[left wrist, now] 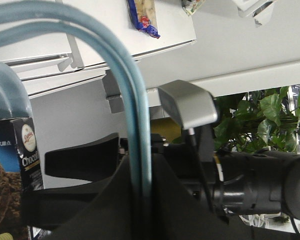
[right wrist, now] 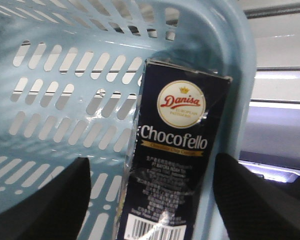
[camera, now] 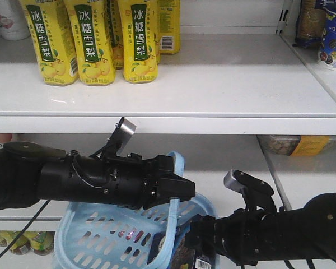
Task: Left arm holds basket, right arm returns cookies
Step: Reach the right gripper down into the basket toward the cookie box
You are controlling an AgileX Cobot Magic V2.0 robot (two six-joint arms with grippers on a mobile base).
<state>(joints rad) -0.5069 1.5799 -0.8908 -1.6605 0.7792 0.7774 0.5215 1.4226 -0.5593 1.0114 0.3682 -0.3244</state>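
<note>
Cookies (right wrist: 172, 150) stand at the right wall of the basket (right wrist: 55, 75), so the right gripper (right wrist: 150, 210), spread open around them, should close squarely while the left gripper (camera: 179, 189), clenched on the handle (left wrist: 137, 125), steadies it.

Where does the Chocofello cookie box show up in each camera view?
Front view: bottom edge, right of centre, cookie box in the basket.
Left wrist view: lower left edge, left of the basket handle.
Right wrist view: centre, against the basket wall.
Shared landmark: the light blue basket.
</note>
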